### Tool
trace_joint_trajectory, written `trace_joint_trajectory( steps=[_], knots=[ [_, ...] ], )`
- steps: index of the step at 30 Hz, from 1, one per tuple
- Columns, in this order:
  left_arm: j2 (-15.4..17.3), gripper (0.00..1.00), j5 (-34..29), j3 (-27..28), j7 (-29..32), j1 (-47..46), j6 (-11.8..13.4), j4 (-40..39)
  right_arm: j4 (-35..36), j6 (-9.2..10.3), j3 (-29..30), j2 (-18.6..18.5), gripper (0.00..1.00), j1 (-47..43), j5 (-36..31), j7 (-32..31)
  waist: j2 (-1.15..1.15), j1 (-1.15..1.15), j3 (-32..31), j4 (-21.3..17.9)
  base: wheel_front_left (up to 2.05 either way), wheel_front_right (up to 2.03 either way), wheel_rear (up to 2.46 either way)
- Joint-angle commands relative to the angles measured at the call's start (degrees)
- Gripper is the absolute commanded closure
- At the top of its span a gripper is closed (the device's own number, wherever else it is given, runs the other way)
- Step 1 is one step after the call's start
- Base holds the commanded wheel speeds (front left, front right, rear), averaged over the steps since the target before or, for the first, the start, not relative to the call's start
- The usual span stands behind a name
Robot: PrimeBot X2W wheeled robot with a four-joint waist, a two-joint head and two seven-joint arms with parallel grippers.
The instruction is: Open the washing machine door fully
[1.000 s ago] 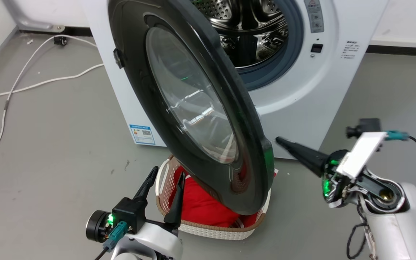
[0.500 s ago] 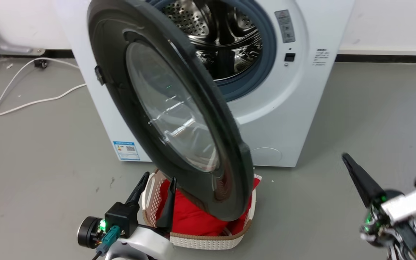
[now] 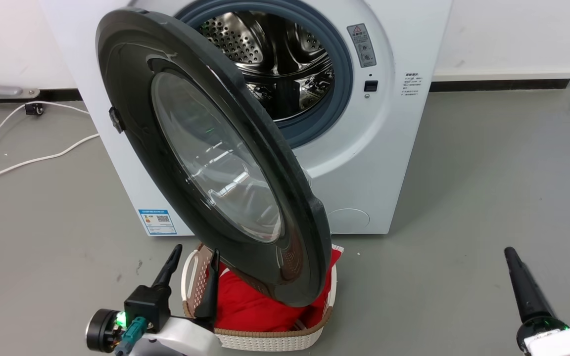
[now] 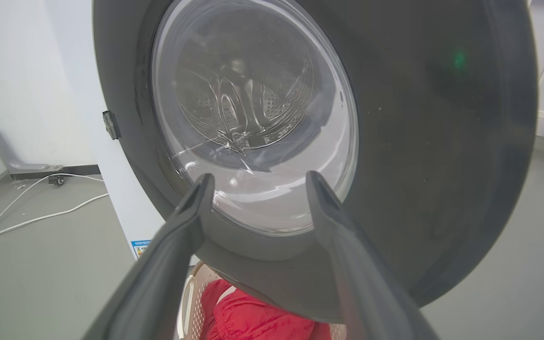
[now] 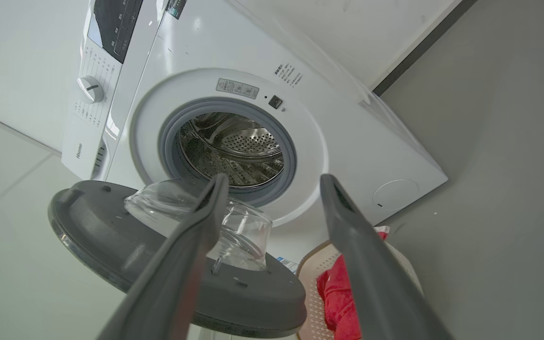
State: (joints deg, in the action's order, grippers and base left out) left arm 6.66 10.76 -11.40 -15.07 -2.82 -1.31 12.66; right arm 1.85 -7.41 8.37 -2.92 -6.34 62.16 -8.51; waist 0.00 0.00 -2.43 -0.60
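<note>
**Washing machine door swung out over a basket**

Nearest, lower left: left gripper, fingers spread, grasping nothing, near a white woven basket of red cloth. Lower right: right gripper, likewise spread and empty, well apart from the door. Above the basket: the door, hinged at its left, outer face toward the head camera. Behind: bare steel drum in the white washing machine. Farthest left: white cable across the grey floor.

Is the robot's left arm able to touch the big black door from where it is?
Probably yes: its left fingers point straight at the washing machine door, spread open, with nothing between them and it.
</note>
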Motion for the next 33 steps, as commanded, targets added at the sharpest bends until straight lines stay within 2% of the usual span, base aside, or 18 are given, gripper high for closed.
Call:
trace_joint_trajectory(
  steps=[1, 6, 7, 8, 10, 15, 19, 23, 33],
  knots=[
    [0.53, 0.00, -0.18, 0.38, -0.14, 0.54, 0.53, -0.16, 1.92, -0.15, -0.20, -0.90, 0.00, -1.31, -7.06, 2.39, 0.00, 0.00, -0.13, -0.22, 0.00, 0.00, 0.00],
    [1.25, 0.00, -0.19, 1.26, -0.14, 0.68, 1.70, -0.49, 6.20, -0.15, -0.01, -2.06, 0.00, -2.47, -27.28, 7.75, 0.00, 0.00, -0.16, -0.36, 0.00, 0.00, 0.00],
    [1.39, 0.00, -0.16, 1.46, -0.14, 0.71, 1.90, -0.54, 6.66, -0.15, -0.02, -1.85, 0.00, -2.70, -29.96, 7.97, 0.00, 0.00, -0.15, -0.36, 0.00, 0.00, 0.00],
    [1.39, 0.00, -0.16, 1.46, -0.14, 0.71, 1.90, -0.54, 6.66, -0.15, -0.02, -1.85, 0.00, -2.70, -29.96, 7.97, 0.00, 0.00, -0.15, -0.36, 0.00, 0.00, 0.00],
    [1.81, 0.00, -0.18, 1.89, -0.14, 0.70, 2.34, -0.52, 7.94, -0.15, 0.09, -1.98, 0.00, -2.83, -36.61, 8.57, 0.00, 0.00, -0.14, -0.33, 0.00, 0.00, 0.00],
    [2.89, 0.00, -0.07, 2.77, -0.14, 0.99, 3.19, -0.63, 8.97, -0.14, -1.07, -2.25, 0.00, -3.57, -48.09, 8.48, 0.00, 0.00, -0.22, -0.31, 0.00, 0.00, 0.00],
    [3.27, 0.00, 0.15, 2.88, -0.03, 1.35, 3.40, -0.49, 8.41, -0.08, -2.89, -2.36, 0.00, -4.21, -53.37, 9.36, 0.00, 0.00, -0.42, -0.23, 0.00, 0.00, 0.00],
    [3.48, 0.00, 0.22, 2.57, 0.02, 1.60, 3.60, -0.31, 7.07, -0.08, -3.79, -1.78, 0.00, -4.31, -55.62, 10.40, 0.00, 0.00, -0.40, -0.19, 0.00, 0.00, 0.00],
    [3.36, 0.00, 0.76, 1.89, 0.40, 1.77, 3.90, 0.19, 3.97, -0.08, -3.63, -0.87, 0.00, -2.68, -56.07, 11.50, 0.00, 0.00, -0.30, 0.01, 0.00, 0.00, 0.00]
  ],
)
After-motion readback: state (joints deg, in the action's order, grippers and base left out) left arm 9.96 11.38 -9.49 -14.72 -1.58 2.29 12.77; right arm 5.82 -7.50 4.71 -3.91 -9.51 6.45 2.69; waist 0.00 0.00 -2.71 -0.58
